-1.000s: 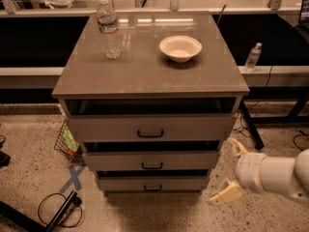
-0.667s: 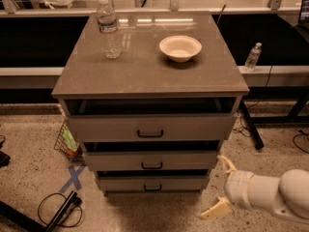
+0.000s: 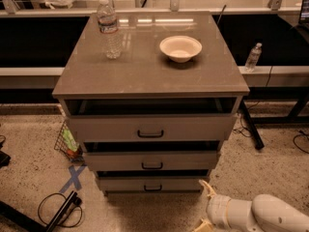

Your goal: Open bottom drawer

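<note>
The bottom drawer (image 3: 152, 183) is the lowest and shortest grey front of the cabinet, with a small black bar handle (image 3: 153, 188). A dark gap shows above its front, as with the two drawers above it. My gripper (image 3: 203, 205) is low at the right, just right of and below the bottom drawer's right corner, apart from it. Its two pale fingers (image 3: 207, 188) are spread open and hold nothing. The lower finger is partly cut off by the frame edge.
On the cabinet top (image 3: 145, 71) stand a water bottle (image 3: 109, 28) and a beige bowl (image 3: 180, 48). A wire basket (image 3: 67, 141) sits on the floor to the cabinet's left, with cables (image 3: 60, 210) and blue tape (image 3: 73, 178). Another bottle (image 3: 253, 57) is on the right ledge.
My gripper and arm have moved down and to the left, from beside the lower drawers toward the floor near the bottom drawer's right corner. The drawers have not moved.
</note>
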### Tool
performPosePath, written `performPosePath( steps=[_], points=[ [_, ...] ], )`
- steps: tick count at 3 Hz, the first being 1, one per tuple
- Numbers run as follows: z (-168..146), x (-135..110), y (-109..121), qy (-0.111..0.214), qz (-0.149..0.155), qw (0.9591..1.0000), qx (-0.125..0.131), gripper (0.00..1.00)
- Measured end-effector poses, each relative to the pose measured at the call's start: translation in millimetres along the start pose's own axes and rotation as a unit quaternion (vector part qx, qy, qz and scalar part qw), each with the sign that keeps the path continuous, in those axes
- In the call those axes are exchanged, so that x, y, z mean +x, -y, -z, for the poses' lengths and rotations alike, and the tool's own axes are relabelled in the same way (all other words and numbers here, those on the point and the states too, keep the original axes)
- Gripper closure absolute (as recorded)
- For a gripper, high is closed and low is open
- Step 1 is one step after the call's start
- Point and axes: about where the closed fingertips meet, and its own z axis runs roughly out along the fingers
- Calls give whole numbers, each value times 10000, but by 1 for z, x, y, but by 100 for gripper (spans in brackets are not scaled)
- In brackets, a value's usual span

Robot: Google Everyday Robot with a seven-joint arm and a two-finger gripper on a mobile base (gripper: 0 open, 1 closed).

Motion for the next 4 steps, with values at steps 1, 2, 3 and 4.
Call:
performPosePath(
  steps=[1,2,3,4],
  points=[
    [-31,19,-8,-115,-133,9995,-260,0],
    [-38,19,-10,-125,-128,9993,-334,0],
    [-54,26,-7,-42,-164,9985,-517,0],
    [-80,48,1,172,-87,9963,-836,0]
  ],
)
